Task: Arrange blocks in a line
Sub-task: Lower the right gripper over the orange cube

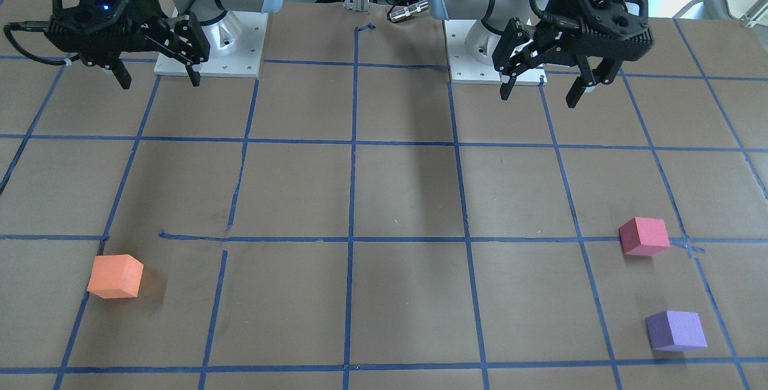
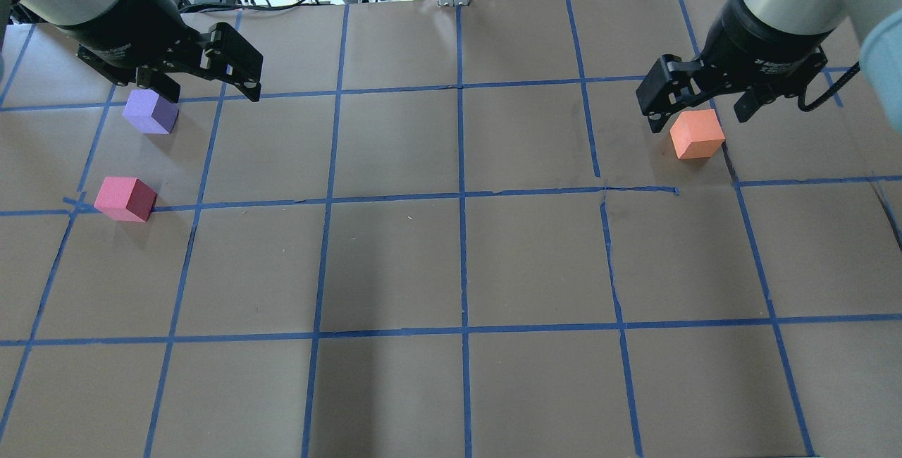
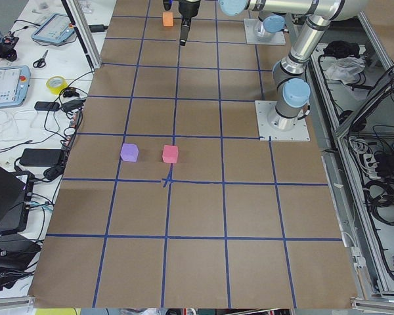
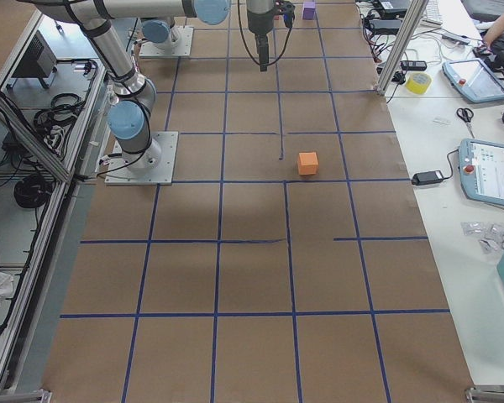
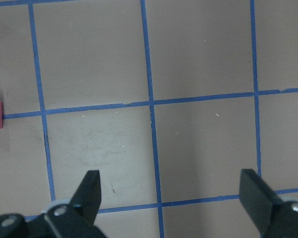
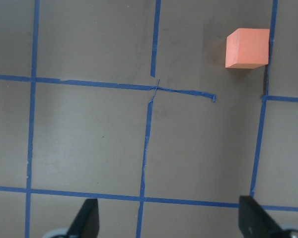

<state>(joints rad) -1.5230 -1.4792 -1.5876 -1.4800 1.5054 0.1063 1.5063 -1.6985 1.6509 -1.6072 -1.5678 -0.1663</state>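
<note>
right wrist view catches only the orange foam cube (image 6: 247,48), upper right. the front view adds the pinkish-red foam cube (image 1: 644,236) and purple foam cube (image 1: 676,330), lower right. left gripper (image 1: 539,99) and right gripper (image 1: 161,84) both hang spread.

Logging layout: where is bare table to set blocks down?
The middle squares, between the orange block on the right and the pink block and purple block on the left, lie bare. Crowded only around that left pair.

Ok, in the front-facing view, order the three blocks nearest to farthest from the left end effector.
From the left end effector:
1. Pink block, on its own side.
2. Purple block, same side, farther out.
3. Orange block, far off on the opposite side.
</note>
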